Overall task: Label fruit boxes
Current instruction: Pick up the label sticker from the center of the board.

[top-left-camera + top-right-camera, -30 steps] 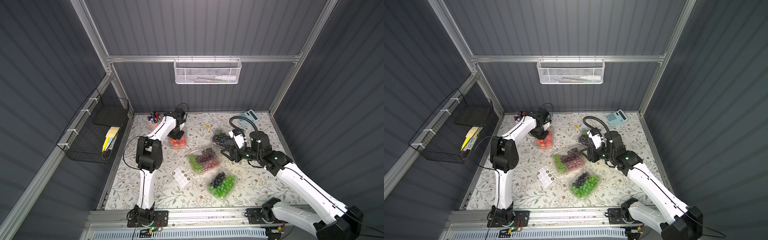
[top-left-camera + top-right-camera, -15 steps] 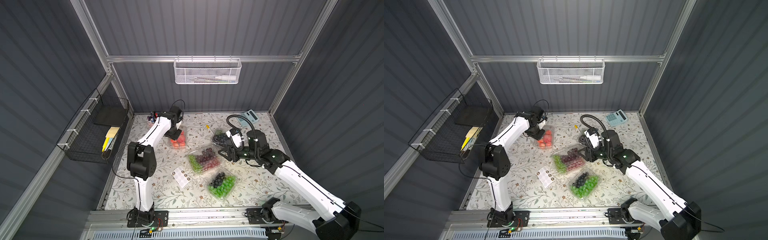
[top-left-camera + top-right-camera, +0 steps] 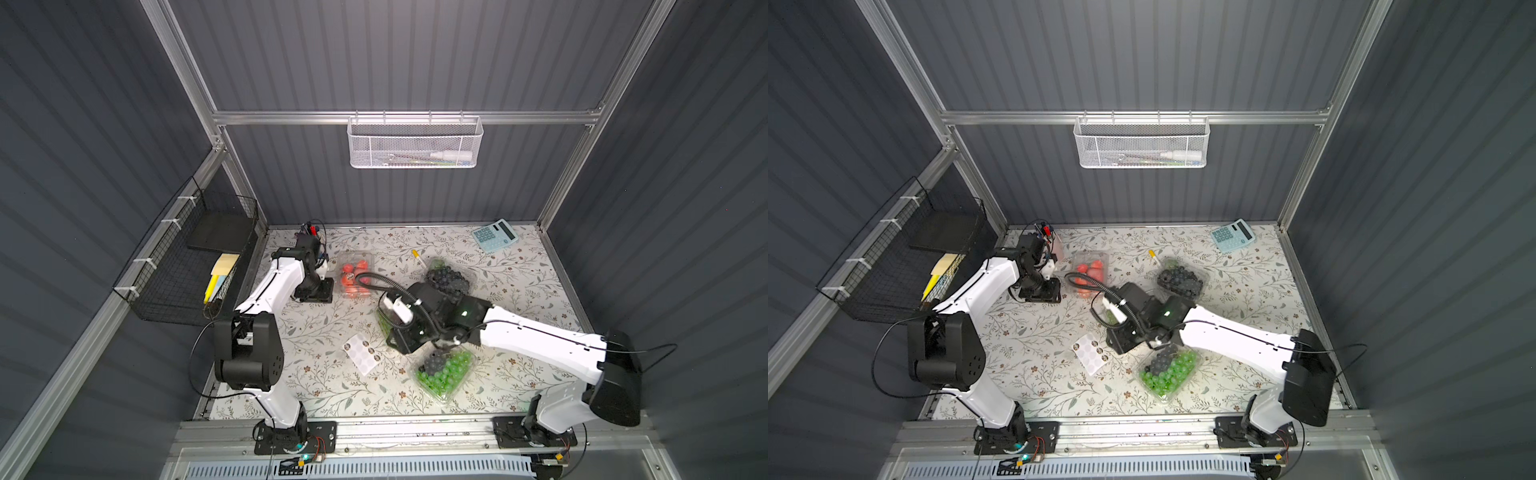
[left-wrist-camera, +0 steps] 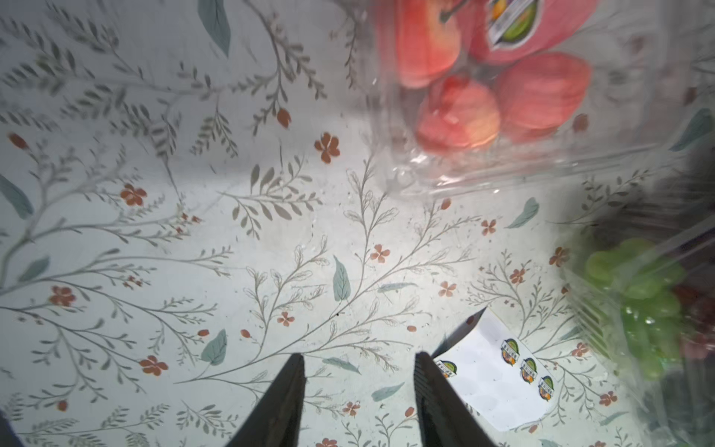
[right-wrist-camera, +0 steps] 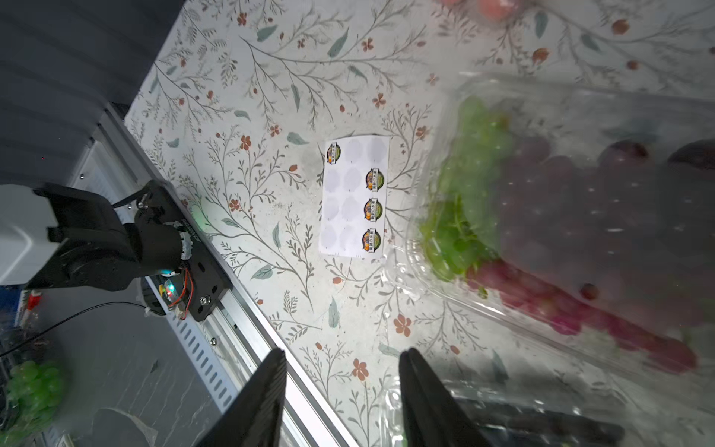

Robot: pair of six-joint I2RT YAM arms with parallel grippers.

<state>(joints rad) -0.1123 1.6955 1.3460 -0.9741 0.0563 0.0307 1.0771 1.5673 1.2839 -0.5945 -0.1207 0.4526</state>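
right claw [image 5: 344, 352] parted, empty, by grape box [image 5: 483, 216] | sheet [image 5: 354, 195] just ahead of it | left claw [image 4: 359, 355] parted, empty, farther off

sticker sheet [image 5: 354, 195] lies just beside grape box [image 5: 541, 216]

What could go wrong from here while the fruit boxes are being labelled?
The sticker sheet lies loose on the table with one corner lifted, so peeling a sticker may drag the whole sheet along. The right gripper, open, hangs close beside the box of green and red grapes; reaching for the sheet could shove that box.
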